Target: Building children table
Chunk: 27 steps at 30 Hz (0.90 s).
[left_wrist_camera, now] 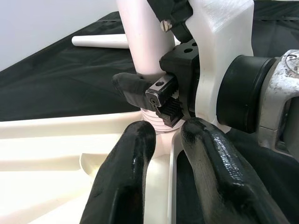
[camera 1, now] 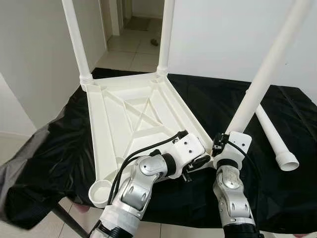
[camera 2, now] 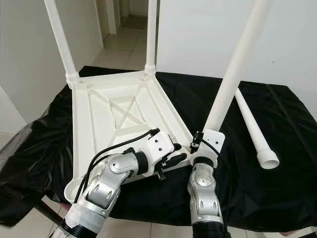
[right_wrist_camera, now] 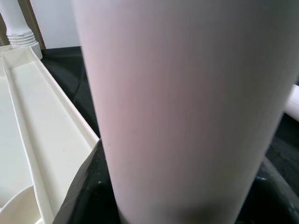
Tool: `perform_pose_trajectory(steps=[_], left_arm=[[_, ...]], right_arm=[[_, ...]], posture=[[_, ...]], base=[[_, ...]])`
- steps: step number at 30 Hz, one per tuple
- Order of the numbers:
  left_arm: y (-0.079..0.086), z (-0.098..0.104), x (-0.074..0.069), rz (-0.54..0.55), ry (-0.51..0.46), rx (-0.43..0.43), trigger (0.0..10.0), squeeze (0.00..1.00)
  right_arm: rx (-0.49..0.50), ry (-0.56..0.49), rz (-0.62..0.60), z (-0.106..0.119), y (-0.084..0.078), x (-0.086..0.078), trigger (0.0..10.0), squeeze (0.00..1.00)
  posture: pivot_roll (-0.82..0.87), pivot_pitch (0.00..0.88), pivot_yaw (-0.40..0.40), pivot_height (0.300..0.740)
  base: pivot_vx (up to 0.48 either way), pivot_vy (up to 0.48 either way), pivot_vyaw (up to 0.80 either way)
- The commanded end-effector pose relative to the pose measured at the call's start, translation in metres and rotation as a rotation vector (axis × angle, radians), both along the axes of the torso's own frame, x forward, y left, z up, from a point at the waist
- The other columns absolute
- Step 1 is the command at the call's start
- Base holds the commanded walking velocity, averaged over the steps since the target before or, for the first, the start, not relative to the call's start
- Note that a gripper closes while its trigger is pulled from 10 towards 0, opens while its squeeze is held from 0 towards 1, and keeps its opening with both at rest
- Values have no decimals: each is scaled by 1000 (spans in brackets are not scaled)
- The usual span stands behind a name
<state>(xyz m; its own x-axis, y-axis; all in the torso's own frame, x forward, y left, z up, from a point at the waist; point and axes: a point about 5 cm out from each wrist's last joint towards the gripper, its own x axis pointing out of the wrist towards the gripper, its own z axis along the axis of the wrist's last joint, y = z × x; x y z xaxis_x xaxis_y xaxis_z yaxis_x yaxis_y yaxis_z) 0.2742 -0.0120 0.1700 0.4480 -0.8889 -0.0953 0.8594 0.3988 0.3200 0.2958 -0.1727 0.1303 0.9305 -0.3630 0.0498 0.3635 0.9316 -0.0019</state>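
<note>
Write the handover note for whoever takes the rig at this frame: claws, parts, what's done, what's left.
Right claw: shut on the third leg, low on its shaft, at the tabletop's near right corner; the leg tilts.
Left claw: at that same corner beside the leg's base, holding nothing; its fingers are slightly apart.
Tabletop: upside down on the black cloth.
Done: two far legs stand in their sockets.
Left: seat the third leg; then fit the fourth leg, lying loose on the cloth to the right, into the empty near left socket.

Two upright legs point(camera 1: 77, 44) block far side; near-left socket point(camera 1: 101, 192) open.
</note>
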Motion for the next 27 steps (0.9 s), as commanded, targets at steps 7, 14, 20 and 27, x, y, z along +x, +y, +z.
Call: perform_pose_trajectory(steps=[7, 14, 20, 27], left_arm=[[-1, -3, -1, 175, 8, -76, 10000, 0], [-1, -2, 0, 174, 5, -77, 10000, 0], [-2, -2, 0, 174, 4, -76, 10000, 0], [-1, -1, 1, 174, 2, -76, 10000, 0]], right_arm=[[42, 92, -31, -19, -8, -7, 10000, 1000], [58, 36, 28, -10, -13, -2, 10000, 1000], [57, 6, 239, -1, -18, 8, 10000, 0], [-3, 9, 498, 2, -21, 13, 10000, 0]], posture=[[-22, 39, -26, 740], [-25, 36, -24, 740], [-27, 38, -24, 740], [-27, 38, -23, 740]], base=[[0, 0, 0], [0, 0, 0], [0, 0, 0], [0, 0, 0]])
